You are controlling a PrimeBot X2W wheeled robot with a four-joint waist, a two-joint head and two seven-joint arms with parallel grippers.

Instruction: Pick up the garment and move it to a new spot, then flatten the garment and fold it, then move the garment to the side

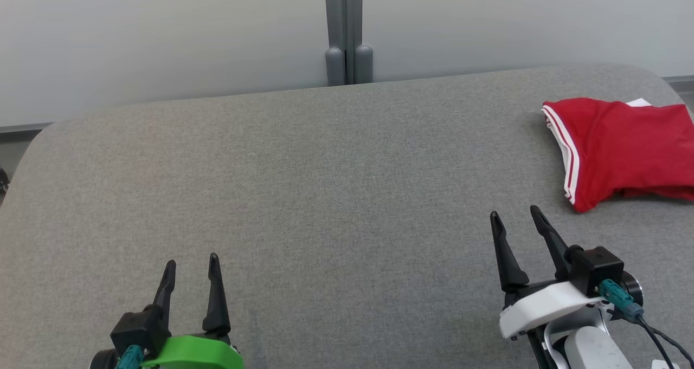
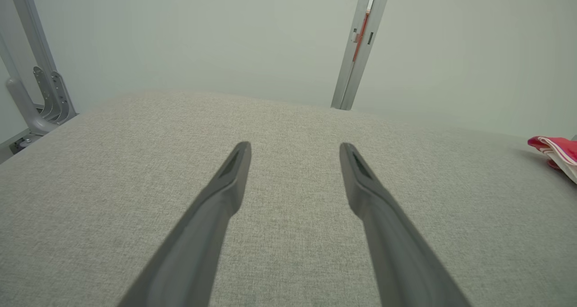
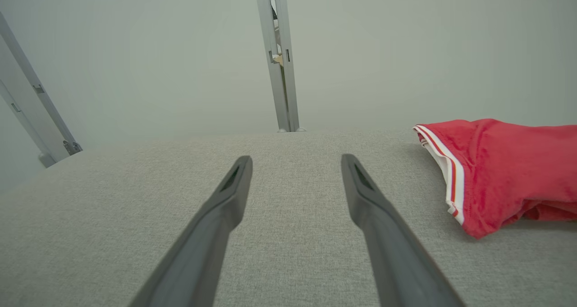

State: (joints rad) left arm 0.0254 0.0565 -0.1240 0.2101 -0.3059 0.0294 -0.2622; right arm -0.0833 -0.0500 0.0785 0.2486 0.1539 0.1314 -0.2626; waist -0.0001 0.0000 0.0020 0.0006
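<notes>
The garment point(image 1: 623, 147) is red with white-striped trim, lying folded at the far right of the grey fabric table point(image 1: 325, 195), partly cut off by the head view's right edge. Its trimmed end also shows in the right wrist view point(image 3: 500, 171) and as a small corner in the left wrist view point(image 2: 556, 151). My right gripper point(image 1: 515, 217) stands open just in front and to the left of the garment, apart from it, nothing between its fingers. My left gripper point(image 1: 192, 263) is open at the lower left, far from the garment, over bare fabric.
A pale wall runs behind the table with a grey vertical post point(image 1: 347, 33) at its middle. Metal frame bars point(image 2: 40, 90) stand off the table's left end. The table's rounded far corners and edges bound the surface.
</notes>
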